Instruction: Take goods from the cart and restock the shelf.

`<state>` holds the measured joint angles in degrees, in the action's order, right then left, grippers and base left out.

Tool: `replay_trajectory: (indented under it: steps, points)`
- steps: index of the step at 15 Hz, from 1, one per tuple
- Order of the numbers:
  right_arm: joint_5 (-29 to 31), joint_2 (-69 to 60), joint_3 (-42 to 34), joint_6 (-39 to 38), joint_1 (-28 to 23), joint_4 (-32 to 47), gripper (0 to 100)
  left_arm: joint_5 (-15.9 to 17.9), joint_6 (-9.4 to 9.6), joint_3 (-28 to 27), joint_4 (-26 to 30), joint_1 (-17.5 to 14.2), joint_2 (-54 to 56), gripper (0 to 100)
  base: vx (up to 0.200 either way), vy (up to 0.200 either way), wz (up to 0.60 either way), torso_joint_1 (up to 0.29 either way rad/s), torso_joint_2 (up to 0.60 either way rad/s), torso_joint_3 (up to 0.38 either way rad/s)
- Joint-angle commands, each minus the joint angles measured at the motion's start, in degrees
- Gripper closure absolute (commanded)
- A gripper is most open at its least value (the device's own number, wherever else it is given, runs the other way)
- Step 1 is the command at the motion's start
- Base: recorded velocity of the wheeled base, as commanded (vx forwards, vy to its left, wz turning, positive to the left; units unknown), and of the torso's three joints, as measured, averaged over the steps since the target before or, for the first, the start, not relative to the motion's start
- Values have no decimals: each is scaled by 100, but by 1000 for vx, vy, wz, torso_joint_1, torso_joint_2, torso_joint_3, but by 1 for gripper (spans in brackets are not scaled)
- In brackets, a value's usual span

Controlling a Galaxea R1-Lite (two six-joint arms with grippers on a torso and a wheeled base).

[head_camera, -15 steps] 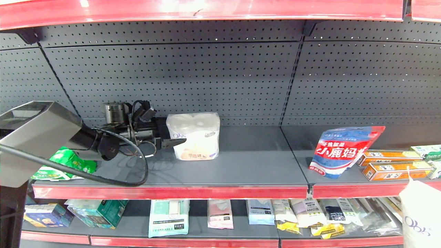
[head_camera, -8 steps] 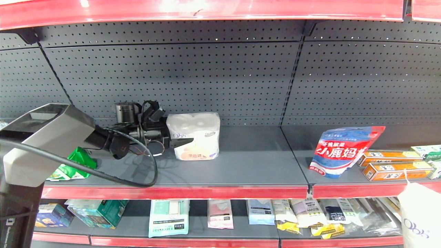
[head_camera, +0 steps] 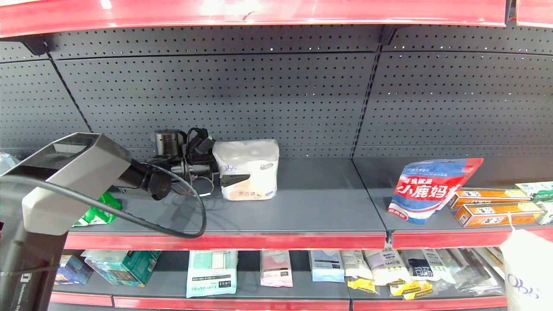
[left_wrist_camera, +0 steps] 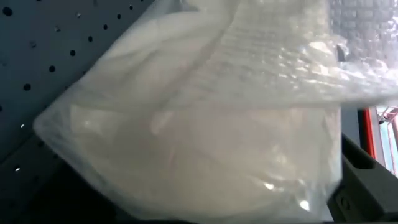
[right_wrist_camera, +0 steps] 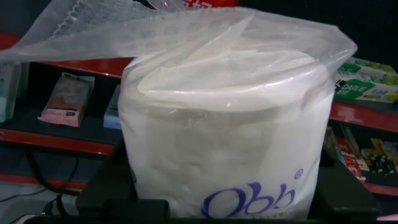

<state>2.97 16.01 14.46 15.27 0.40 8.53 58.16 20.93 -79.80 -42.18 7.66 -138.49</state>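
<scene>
Right now the left gripper (head_camera: pixel 230 173) is open against a toilet-paper pack (head_camera: pixel 248 169). 1 dark finger lies across the pack's front face. The pack sits upright toward the back of the middle shelf (head_camera: pixel 302 203), close to the pegboard wall (head_camera: pixel 259 95). From the head view its base looks to be down on the shelf.

The right gripper (right_wrist_camera: pixel 217 208) grips a second pack (right_wrist_camera: pixel 224 143) by its lower sides, down at the robot's right and below the shelf edge.

Both packs are soft rolls in loose, slippery film, and that is the main risk. If the left fingers close while the base is tilted, the pack may topple forward. A finger snagged in the slack wrap could also drag the pack along as the arm backs out. The arm's looping cable (head_camera: pixel 190 224) hangs near the shelf lip and might catch there.

The second pack is squeezed low while its bag billows above it, so it could slip or sag. Raising it carelessly risks clipping the red shelf edge or the red pouch (head_camera: pixel 432 190) leaning nearby.
</scene>
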Motion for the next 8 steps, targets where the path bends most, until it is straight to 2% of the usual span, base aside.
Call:
replay_trajectory:
  steps: [1, 3, 4, 8]
  points:
    - [1, 8, 4, 2, -5, -1, 100, 2, -54, -1, -10, 34, -3, 0, 0, 0, 0, 0, 0, 0]
    - [1, 8, 4, 2, -5, -1, 100, 2, -98, -18, -10, 61, -12, 0, 0, 0, 0, 0, 0, 0]
    - [1, 8, -4, 2, -5, -1, 100, -7, -98, -18, -10, 61, -3, 100, 0, 0, 0, 0, 0, 0]
    - [1, 8, -40, 2, -5, -1, 100, -7, -168, 105, -10, 52, 32, 100, 0, 0, 0, 0, 0, 0]
